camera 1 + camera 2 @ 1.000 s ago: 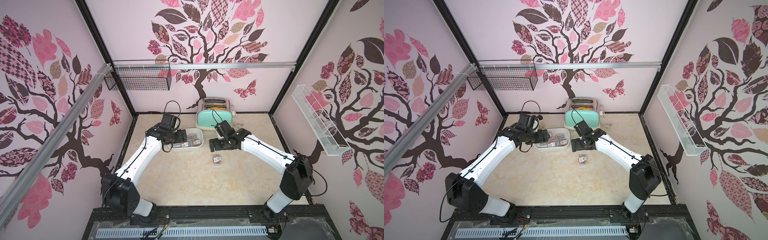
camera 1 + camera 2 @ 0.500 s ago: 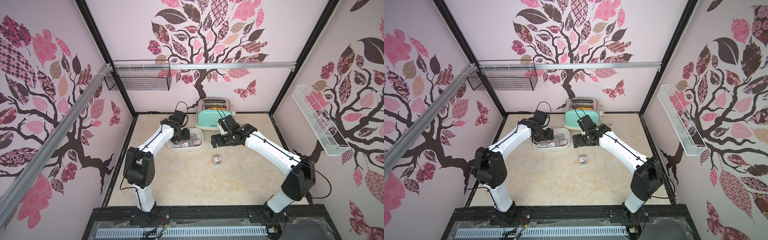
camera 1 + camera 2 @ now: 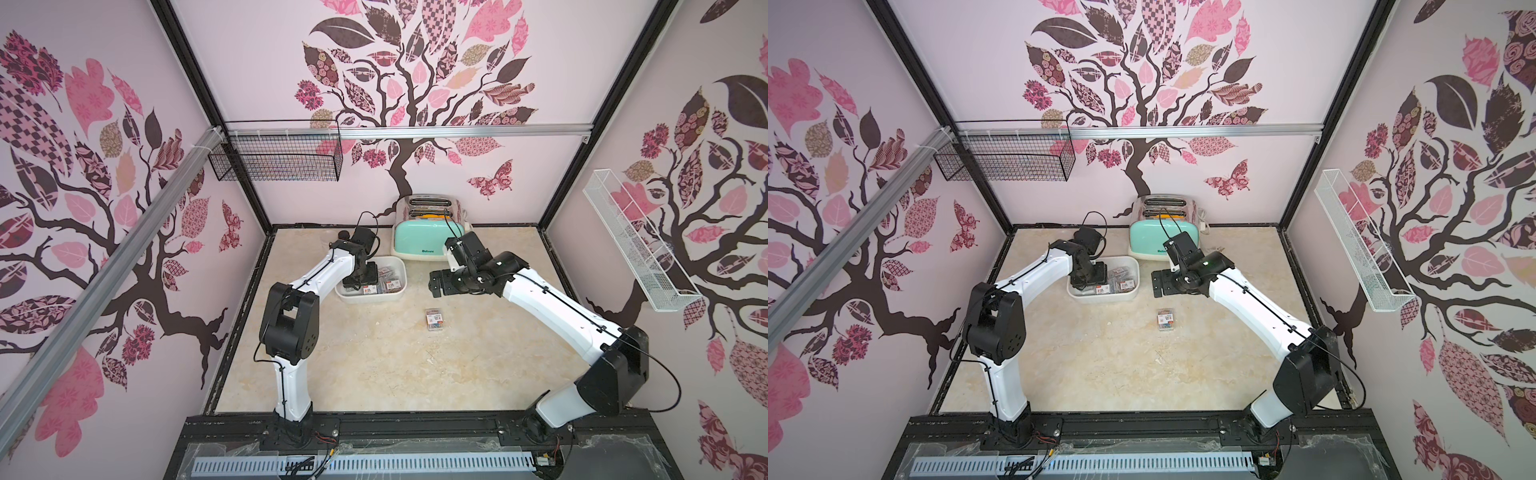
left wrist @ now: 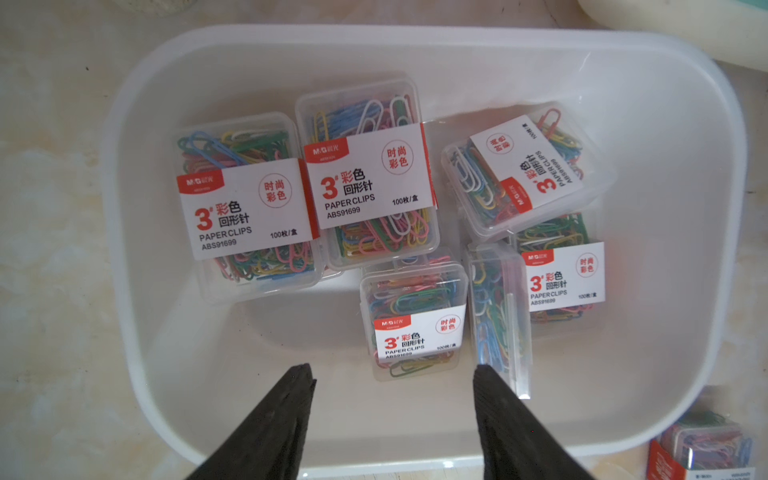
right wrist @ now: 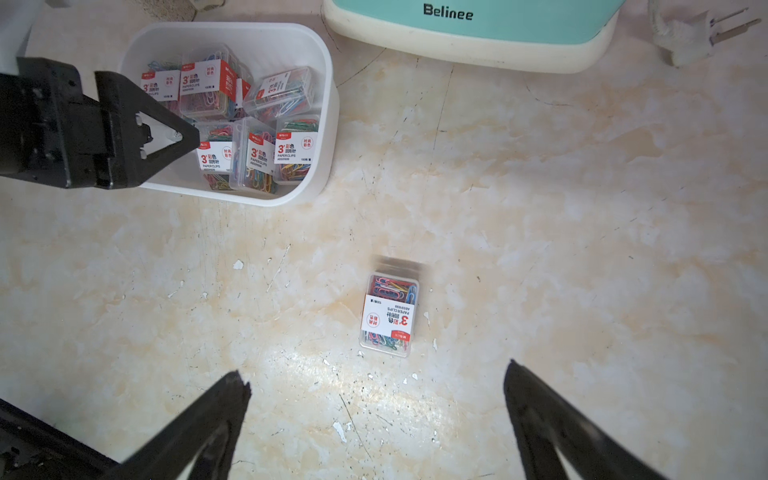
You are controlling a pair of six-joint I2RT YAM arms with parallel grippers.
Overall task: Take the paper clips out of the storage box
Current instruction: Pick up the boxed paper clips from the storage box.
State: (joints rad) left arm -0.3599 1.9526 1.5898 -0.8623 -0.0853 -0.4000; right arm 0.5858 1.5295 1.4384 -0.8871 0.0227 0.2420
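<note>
One case of paper clips (image 3: 435,320) already lies flat on the marble-patterned table (image 3: 395,374), well apart from the storage box (image 3: 374,298) and in the same spot as a second ago. At least six more cases are still inside the white box. Some lie label-up, one is tilted across a neighbour, and one stands on its edge.

What has changed most is the left arm: its elbow has swung up, so the left gripper (image 4: 392,370) now points down into the box instead of reaching in from higher up at the side. Its jaws have narrowed a little, but a clear gap remains between them and they hold nothing. In the left wrist view the fingertips sit on either side of the near end of a label-up case, with one tip close to the case standing on edge. Whether either tip touches anything cannot be told.

The right gripper (image 5: 375,370) has risen a little. It hovers over bare table to the right of the box, in front of the mint-green toaster (image 3: 428,241), with its jaws spread wide and empty.

This looks like the left arm lining up for its next pick. The task appears to be at an early stage, with one case out and most still to be lifted.
</note>
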